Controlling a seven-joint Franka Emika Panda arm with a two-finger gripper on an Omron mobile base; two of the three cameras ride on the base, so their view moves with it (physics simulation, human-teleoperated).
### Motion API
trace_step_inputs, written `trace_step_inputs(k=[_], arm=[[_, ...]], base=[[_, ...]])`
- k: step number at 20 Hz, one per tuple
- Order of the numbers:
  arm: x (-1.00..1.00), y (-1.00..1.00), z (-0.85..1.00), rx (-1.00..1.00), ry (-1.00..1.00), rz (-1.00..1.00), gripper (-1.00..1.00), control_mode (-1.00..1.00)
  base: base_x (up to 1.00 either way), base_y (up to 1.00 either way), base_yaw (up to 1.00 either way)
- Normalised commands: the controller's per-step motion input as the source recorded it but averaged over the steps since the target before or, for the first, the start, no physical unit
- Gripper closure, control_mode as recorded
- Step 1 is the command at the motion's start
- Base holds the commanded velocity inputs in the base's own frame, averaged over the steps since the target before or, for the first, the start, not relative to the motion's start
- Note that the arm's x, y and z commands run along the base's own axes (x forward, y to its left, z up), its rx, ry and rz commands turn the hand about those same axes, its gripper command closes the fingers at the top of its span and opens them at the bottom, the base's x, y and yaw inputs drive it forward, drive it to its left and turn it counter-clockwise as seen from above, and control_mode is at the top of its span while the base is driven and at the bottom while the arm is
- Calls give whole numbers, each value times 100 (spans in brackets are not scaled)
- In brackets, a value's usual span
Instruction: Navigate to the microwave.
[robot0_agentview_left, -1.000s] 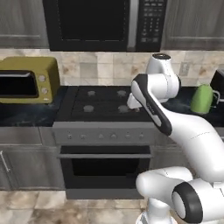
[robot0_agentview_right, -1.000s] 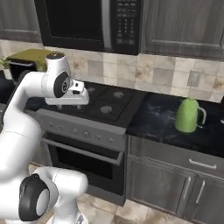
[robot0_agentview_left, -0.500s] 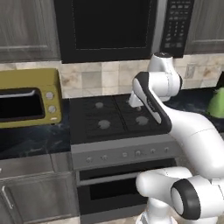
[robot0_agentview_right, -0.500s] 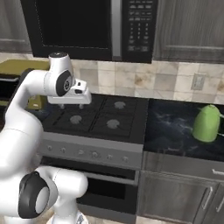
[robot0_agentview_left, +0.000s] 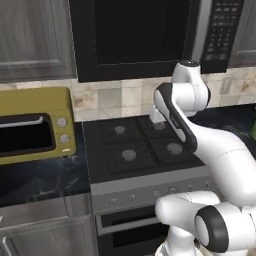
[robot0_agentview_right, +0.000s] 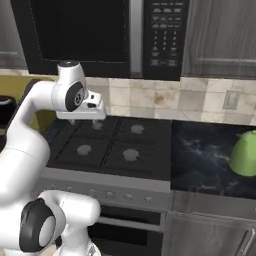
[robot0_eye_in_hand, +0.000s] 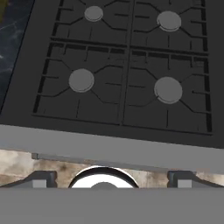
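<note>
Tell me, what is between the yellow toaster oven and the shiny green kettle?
The black stove top with four round burners lies between the olive-yellow toaster oven and the green kettle; the right base view shows that best.

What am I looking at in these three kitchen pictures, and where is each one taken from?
A computer-rendered kitchen with a white robot arm on a driving base. Two cameras ride on the base behind the arm, one to its left and one to its right. The third sits on the hand and looks straight down on the stove and its four burners. The gripper, whose two dark fingertips stand apart, is open and holds nothing. Above the stove hangs the microwave, the black box the robot is driving toward, its keypad on the right. An olive-yellow toaster oven sits on the left counter, a green kettle on the right.
</note>
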Motion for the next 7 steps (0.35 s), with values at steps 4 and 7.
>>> trace_step_inputs(k=[4,7], arm=[[0,0,0,0,0,0,-100,100],[0,0,0,0,0,0,-100,100]], base=[[48,0,0],[34,0,0]])
